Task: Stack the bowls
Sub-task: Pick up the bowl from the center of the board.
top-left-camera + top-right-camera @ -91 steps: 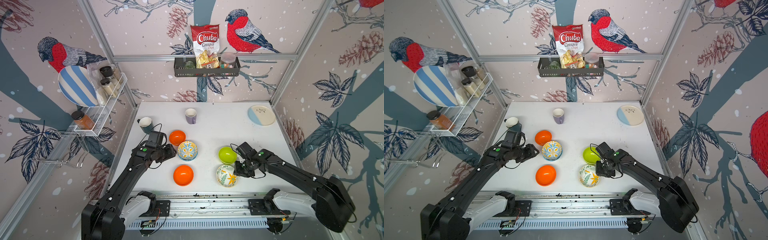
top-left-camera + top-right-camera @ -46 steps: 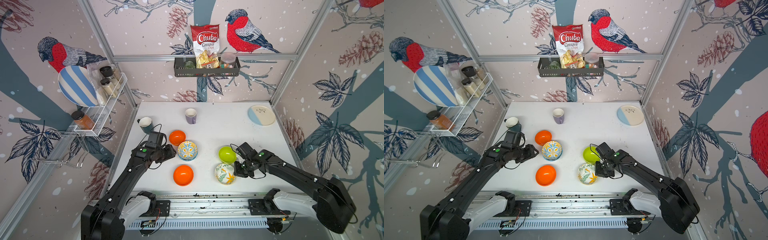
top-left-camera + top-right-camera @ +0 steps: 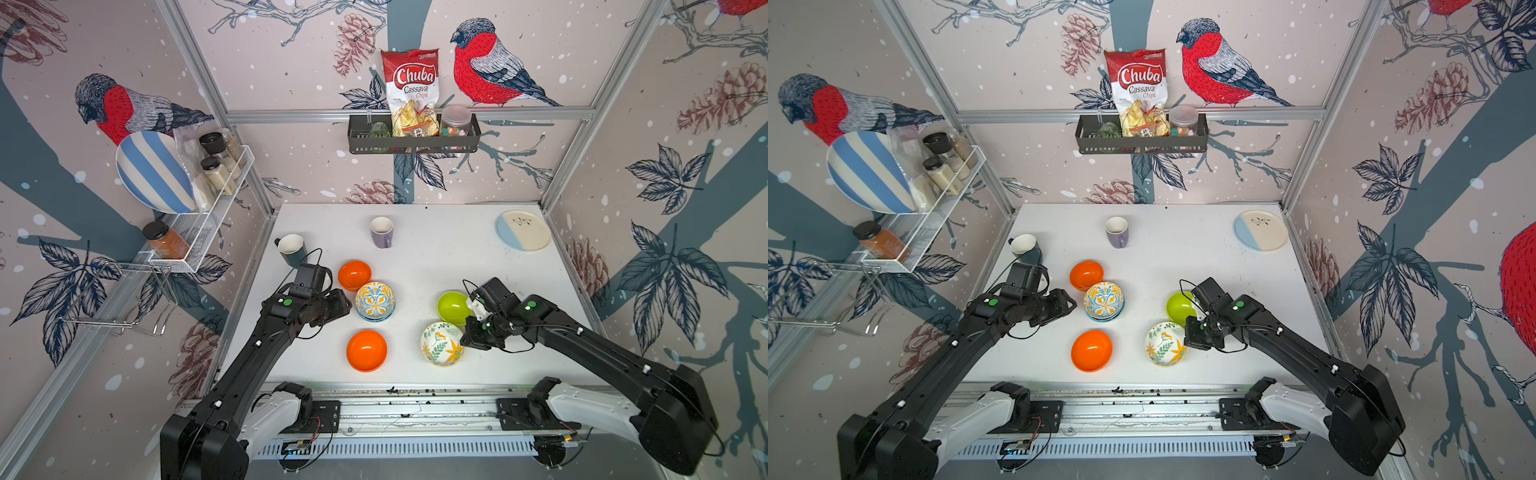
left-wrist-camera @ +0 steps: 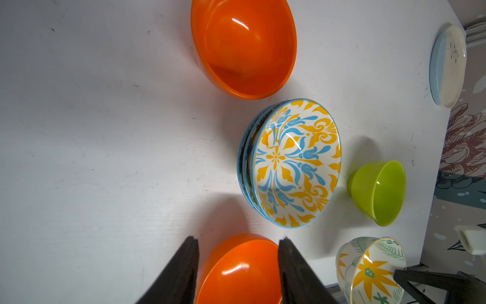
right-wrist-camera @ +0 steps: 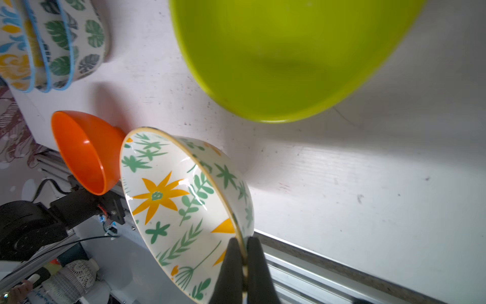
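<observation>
My right gripper (image 5: 243,238) (image 3: 467,336) is shut on the rim of a white bowl with green leaves and yellow flowers (image 3: 441,343) (image 5: 171,200), which is tilted near the table's front. Just behind it sits the lime green bowl (image 3: 453,307) (image 5: 289,52). At mid-table, one yellow-blue patterned bowl is nested in two leaf-printed white bowls (image 5: 79,39). One orange bowl (image 3: 354,275) (image 4: 244,47) lies behind that stack and another orange bowl (image 3: 367,350) (image 4: 242,273) in front. My left gripper (image 3: 345,305) (image 4: 238,240) hovers open just left of the stack, holding nothing.
A purple mug (image 3: 382,232) and a dark mug (image 3: 292,248) stand at the back and back left. A blue-and-cream plate (image 3: 523,230) lies in the back right corner. A wire rack (image 3: 199,224) juts from the left wall. The metal rail (image 3: 407,409) runs along the front edge.
My right gripper has closed on the leaf bowl's rim, and the bowl has shifted a little to the left and tipped. The left arm has not moved.
</observation>
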Tool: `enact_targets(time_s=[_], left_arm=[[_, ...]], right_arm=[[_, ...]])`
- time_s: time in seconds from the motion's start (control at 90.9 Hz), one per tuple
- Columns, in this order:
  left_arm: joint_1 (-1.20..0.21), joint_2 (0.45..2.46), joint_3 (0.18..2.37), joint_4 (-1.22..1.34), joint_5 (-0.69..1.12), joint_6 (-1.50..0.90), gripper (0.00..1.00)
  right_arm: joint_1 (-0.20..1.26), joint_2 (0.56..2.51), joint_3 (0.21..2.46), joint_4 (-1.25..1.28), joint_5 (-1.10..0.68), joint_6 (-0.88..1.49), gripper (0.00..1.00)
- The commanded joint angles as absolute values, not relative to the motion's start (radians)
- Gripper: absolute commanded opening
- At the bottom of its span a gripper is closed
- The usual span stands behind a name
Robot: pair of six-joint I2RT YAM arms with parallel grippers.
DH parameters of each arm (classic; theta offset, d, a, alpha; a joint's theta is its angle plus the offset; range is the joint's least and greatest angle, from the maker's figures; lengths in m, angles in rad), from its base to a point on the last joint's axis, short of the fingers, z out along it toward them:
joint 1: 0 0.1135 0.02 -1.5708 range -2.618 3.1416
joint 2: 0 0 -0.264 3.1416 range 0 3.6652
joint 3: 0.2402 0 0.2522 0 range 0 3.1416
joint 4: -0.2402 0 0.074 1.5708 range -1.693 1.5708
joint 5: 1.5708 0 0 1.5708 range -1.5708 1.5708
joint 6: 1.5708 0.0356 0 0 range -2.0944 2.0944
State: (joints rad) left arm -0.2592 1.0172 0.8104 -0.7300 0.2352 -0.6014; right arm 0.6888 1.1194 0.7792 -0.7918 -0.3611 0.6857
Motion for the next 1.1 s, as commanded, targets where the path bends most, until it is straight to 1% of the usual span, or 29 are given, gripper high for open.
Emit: enact_targets(time_s=[0.0,0.242,0.341,0.484,0.649,0.737,0.814,1.089], left_arm=[[-0.256,1.008,0.823,-0.763,0.231,-0.599,0.51],[-0.252,1.014,0.912,-0.805,0.331,-0.607,0.53],[-0.251,1.043,0.98,-0.828,0.4,-0.601,0.54],[-0.252,1.076,1.072,-0.844,0.491,-0.589,0.56],[-0.255,1.137,1.179,-0.881,0.518,-0.565,0.57],[-0.268,1.171,1.221,-0.892,0.514,-0.56,0.55],[-0.286,1.195,1.243,-0.892,0.504,-0.556,0.48],[-0.338,1.241,1.24,-0.889,0.478,-0.539,0.4]], right_arm=[[0.682,1.128,0.843,-0.786,-0.44,0.681,0.0],[0.617,1.246,1.088,-0.795,-0.447,0.667,0.0],[0.603,1.344,1.208,-0.83,-0.448,0.649,0.0],[0.6,1.444,1.352,-0.875,-0.449,0.625,0.0],[0.614,1.542,1.491,-0.969,-0.445,0.585,0.0],[0.639,1.58,1.543,-1.0,-0.442,0.574,0.0],[0.666,1.609,1.578,-1.02,-0.44,0.567,0.0],[0.75,1.702,1.705,-1.063,-0.441,0.562,0.0]])
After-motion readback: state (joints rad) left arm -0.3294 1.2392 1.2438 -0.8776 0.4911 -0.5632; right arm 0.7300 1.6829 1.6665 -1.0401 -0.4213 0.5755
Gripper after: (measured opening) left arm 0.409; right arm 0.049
